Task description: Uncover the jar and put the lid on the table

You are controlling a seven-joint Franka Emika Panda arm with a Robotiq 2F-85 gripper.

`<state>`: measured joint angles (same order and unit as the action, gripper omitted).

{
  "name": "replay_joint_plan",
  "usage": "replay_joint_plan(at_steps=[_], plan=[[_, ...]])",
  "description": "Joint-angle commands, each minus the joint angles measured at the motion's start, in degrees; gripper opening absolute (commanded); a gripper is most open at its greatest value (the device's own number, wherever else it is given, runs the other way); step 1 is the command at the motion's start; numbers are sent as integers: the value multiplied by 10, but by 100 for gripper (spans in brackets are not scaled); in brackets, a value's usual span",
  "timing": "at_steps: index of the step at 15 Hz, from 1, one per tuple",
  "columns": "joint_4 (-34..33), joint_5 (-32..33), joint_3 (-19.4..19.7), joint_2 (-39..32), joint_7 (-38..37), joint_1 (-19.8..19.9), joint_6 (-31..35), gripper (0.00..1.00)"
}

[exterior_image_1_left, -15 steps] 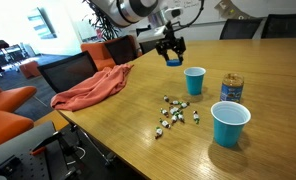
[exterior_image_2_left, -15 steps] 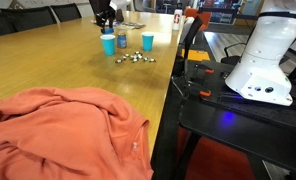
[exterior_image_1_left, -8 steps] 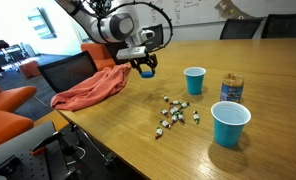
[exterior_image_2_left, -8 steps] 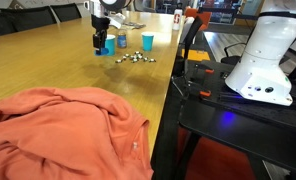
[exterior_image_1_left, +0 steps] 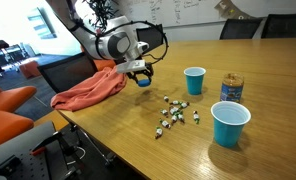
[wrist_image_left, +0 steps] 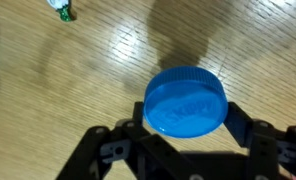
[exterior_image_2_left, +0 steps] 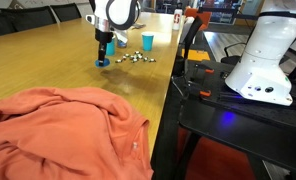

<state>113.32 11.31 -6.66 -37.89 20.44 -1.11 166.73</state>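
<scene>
Lid in the grip, low over the table

The gripper [exterior_image_1_left: 140,79] is pinching the lid [wrist_image_left: 185,102] by its rim, jaws pressing in from both sides, close above the table [exterior_image_1_left: 138,135] near the orange cloth [exterior_image_1_left: 91,88]; the lid is not touching the wood. The jar [exterior_image_1_left: 232,88] is standing uncovered, well apart. Judged risk: if the jaws are spreading while the lid is hanging clear of the glossy top, it may be landing on edge and rolling toward the cloth or the table's edge. Counting: one jar, one lid, one cloth, two blue cups, the farther cup [exterior_image_1_left: 194,80] and the nearer cup [exterior_image_1_left: 229,122], plus scattered small pieces [exterior_image_1_left: 176,112] too tiny for counting.
</scene>
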Motion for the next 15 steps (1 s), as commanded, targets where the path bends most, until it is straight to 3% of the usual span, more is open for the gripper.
replay_joint_plan(at_steps=[1, 3, 7, 10, 15], plan=[[17, 22, -1, -2, 15, 8, 36, 100], [24, 14, -15, 9, 11, 18, 40, 100], [69, -27, -45, 96, -19, 42, -12, 100], [98, -46, -4, 172, -87, 17, -47, 100], [116, -102, -10, 261, -80, 29, -167, 100]])
